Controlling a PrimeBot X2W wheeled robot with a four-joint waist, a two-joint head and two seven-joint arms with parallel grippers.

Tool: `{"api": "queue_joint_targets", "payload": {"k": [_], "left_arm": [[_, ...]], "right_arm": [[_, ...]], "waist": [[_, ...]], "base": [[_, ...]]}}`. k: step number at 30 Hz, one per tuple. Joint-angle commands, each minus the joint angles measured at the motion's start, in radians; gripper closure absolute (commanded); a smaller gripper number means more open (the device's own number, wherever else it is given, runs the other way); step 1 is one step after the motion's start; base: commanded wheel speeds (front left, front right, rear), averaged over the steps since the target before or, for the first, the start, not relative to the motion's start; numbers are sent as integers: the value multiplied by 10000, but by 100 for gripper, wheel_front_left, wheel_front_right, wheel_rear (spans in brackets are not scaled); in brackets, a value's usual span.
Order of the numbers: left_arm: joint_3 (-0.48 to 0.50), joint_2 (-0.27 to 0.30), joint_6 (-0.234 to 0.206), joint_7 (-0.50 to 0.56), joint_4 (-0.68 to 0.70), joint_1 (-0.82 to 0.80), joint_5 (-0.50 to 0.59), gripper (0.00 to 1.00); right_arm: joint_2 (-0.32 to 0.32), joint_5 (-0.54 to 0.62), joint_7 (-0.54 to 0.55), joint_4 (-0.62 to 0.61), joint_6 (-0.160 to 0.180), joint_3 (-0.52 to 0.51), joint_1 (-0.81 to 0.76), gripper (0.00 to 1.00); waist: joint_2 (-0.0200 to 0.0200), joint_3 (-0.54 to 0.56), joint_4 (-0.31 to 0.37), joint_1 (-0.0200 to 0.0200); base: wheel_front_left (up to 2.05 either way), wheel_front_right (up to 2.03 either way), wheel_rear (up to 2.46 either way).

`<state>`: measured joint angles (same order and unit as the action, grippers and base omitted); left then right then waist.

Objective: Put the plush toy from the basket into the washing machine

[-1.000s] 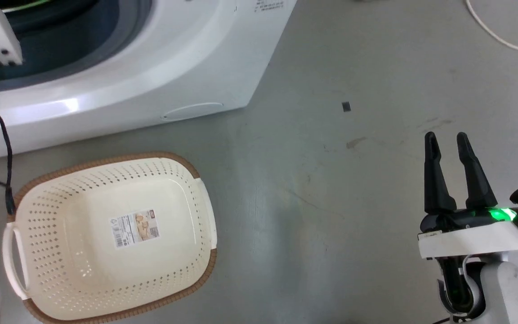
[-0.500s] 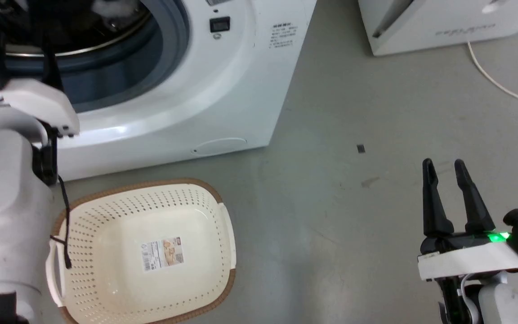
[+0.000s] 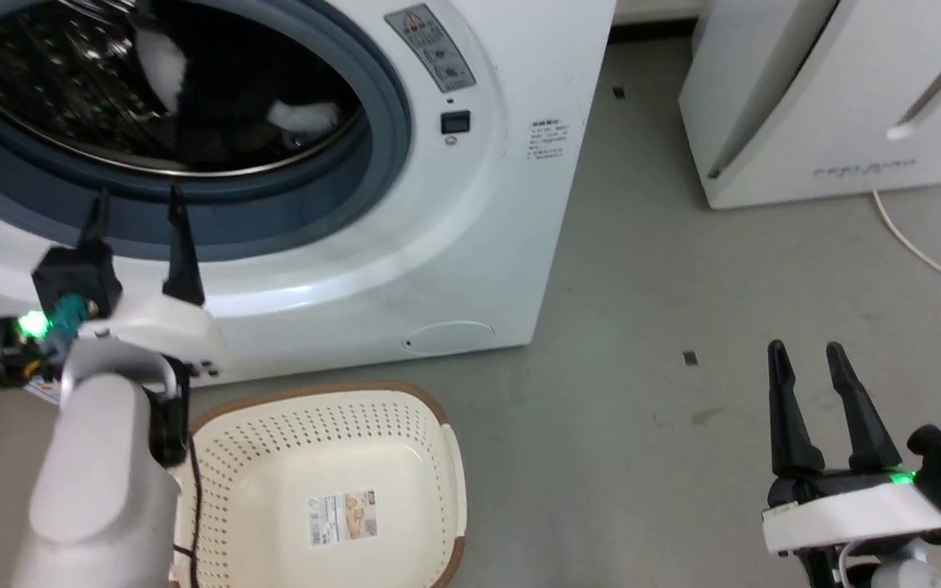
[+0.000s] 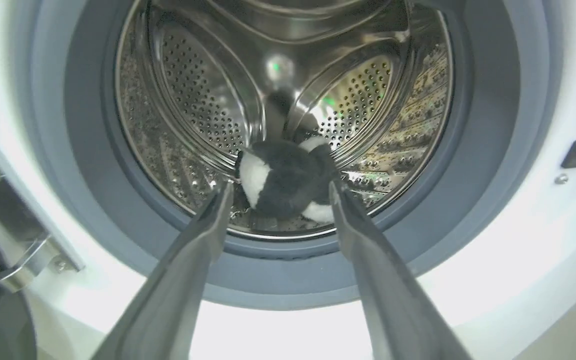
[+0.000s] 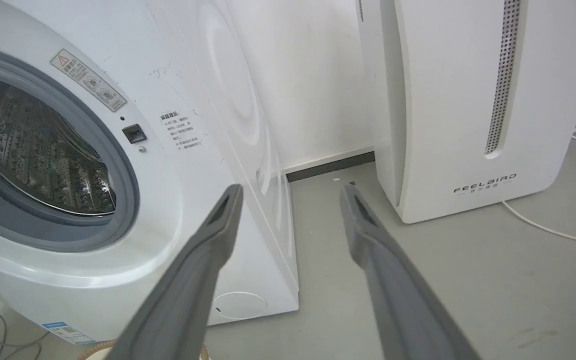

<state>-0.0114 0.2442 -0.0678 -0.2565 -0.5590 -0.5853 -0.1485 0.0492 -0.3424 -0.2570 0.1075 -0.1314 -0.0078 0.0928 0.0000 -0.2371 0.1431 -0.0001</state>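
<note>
The black-and-white plush toy [image 4: 285, 182] lies at the bottom of the steel drum inside the washing machine [image 3: 470, 245]; its white patches [image 3: 303, 114] show through the porthole in the head view. My left gripper [image 3: 137, 208] is open with nothing in it, just in front of the porthole's grey rim; in its wrist view [image 4: 279, 187] the fingers frame the toy from a distance. The cream basket [image 3: 405, 457] with its paper label stands on the floor below the washer, nothing in it. My right gripper [image 3: 805, 353] hangs open at the lower right over bare floor [image 5: 290, 192].
A white FEELBIRD appliance [image 3: 830, 106] stands right of the washer, with a white cable [image 3: 920, 249] trailing across the grey floor. A small dark speck [image 3: 689, 358] lies on the floor. Part of the washer's door hinge [image 4: 13, 240] shows at the left.
The head camera has tilted up, bringing the porthole and the toy inside into view. My left gripper has drawn back out of the drum to just in front of the rim.
</note>
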Motion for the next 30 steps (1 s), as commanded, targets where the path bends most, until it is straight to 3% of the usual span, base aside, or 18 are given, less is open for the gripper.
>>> {"api": "queue_joint_targets", "payload": {"k": [1, 12, 30], "left_arm": [[85, -52, 10, -53, 243, 317, 74, 0], [556, -1144, 195, -53, 2889, 3060, 565, 0], [722, -1788, 435, -53, 3963, 5947, 960, 0]], "right_arm": [[10, 46, -47, -18, 7, -44, -167, 0], [10, 434, -47, -257, 7, -118, -927, 0], [10, 1089, -48, -911, 7, -171, -1678, 0]], "waist": [[0, 342, -240, 1], [0, 1504, -645, 1], [0, 2486, -1570, 1]], "base": [[0, 0, 0], [0, 0, 0], [0, 0, 0]]}}
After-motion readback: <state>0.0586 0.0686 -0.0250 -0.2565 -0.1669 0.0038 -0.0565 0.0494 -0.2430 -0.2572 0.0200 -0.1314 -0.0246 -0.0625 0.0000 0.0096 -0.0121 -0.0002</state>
